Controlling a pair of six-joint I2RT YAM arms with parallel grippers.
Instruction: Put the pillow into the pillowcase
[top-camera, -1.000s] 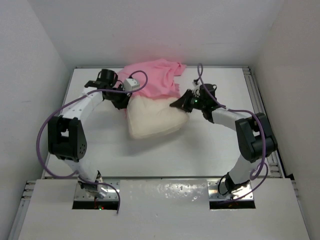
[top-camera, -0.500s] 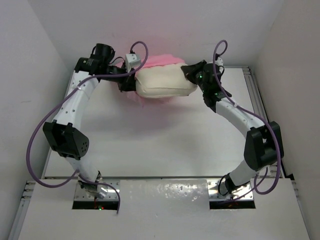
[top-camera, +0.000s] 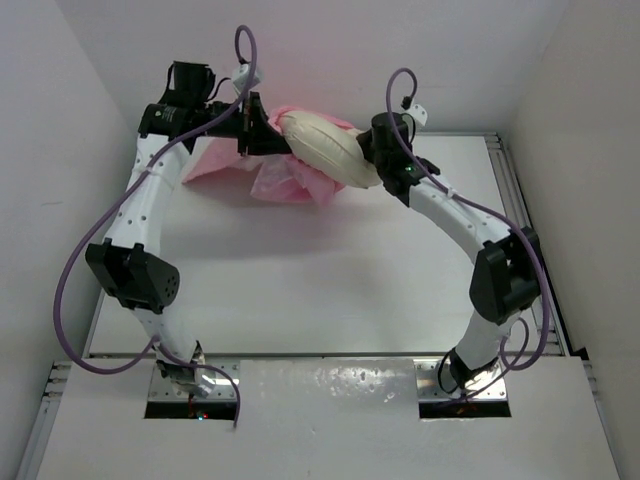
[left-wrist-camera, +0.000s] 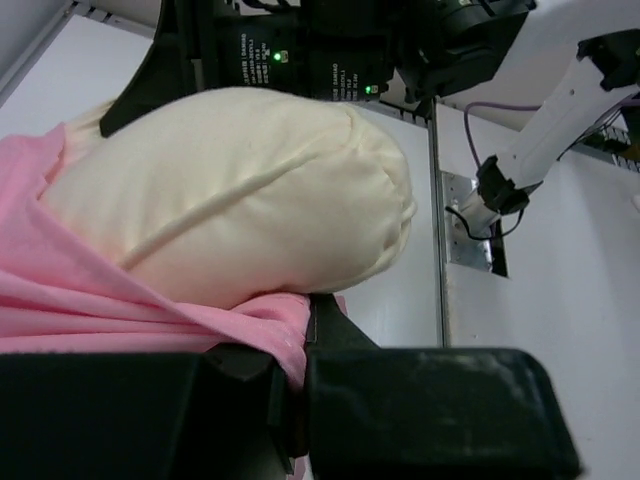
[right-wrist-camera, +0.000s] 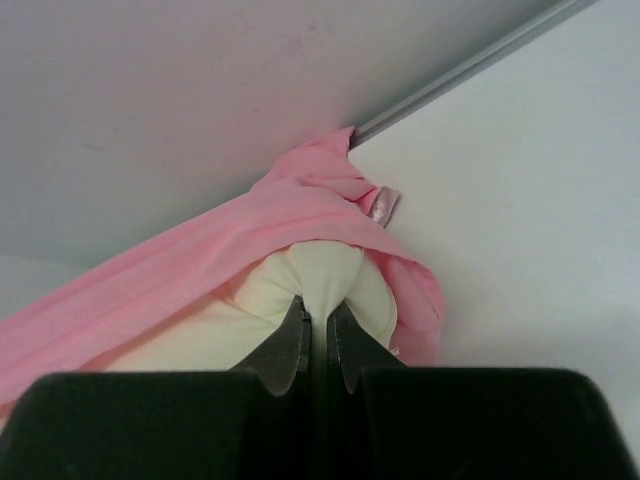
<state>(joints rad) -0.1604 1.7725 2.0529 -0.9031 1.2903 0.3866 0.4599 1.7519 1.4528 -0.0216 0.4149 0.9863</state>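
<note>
The cream-white pillow hangs lifted near the back wall, tilted down to the right between both grippers. The pink pillowcase drapes under and behind it, down to the table. My left gripper is at the pillow's left end, shut on a fold of the pillowcase just under the pillow. My right gripper is shut on a pinched corner of the pillow, with the pillowcase wrapped over the top of that corner. A small satin tag shows on the pink fabric.
The white table lies below the lifted bundle. White walls close in at the back and both sides. A metal rail runs along the table's right edge. Both arms reach high toward the back wall.
Both arms have risen and moved toward the back wall, lifting the pillow and pillowcase off the table. The pillow now tilts down to the right, with the pink fabric hanging below it.
</note>
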